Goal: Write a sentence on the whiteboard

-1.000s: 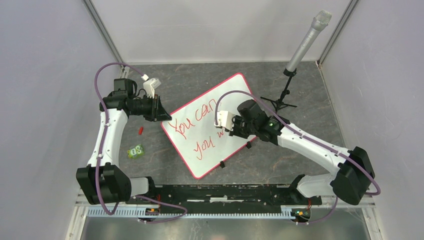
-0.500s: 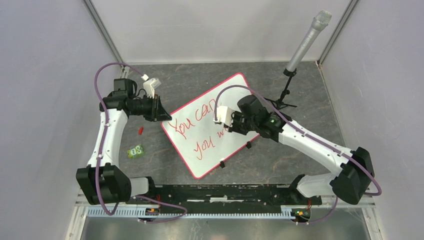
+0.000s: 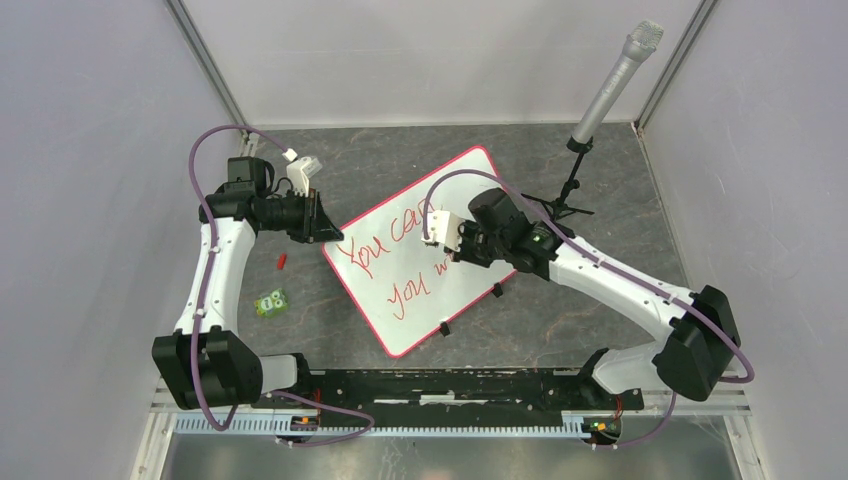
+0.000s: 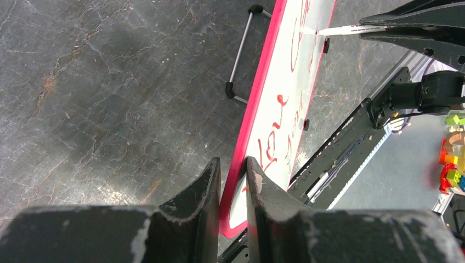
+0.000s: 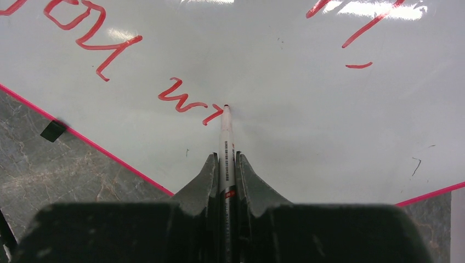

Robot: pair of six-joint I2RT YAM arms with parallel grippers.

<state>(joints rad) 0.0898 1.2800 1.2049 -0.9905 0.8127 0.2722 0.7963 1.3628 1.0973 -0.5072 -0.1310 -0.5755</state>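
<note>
The whiteboard (image 3: 402, 322) lies tilted on the dark table, white with a pink-red frame. Red writing, the sentence (image 3: 388, 246), runs in two lines: "You can" and below it "you w". My left gripper (image 3: 326, 226) is shut on the board's left edge, one finger on each side of the frame (image 4: 240, 143). My right gripper (image 3: 449, 251) is shut on a white marker (image 5: 226, 139). The marker's red tip touches the board just after the "w" (image 5: 178, 98).
A grey microphone (image 3: 611, 84) on a black stand rises at the back right. A small red cap (image 3: 282, 261) and a green block (image 3: 270, 302) lie left of the board. Two black clips (image 3: 497, 290) sit on its lower right edge. A black rail (image 3: 440, 385) runs along the front.
My right gripper has shifted slightly away from me and up over the board with the marker. The left gripper and the board have stayed put.
</note>
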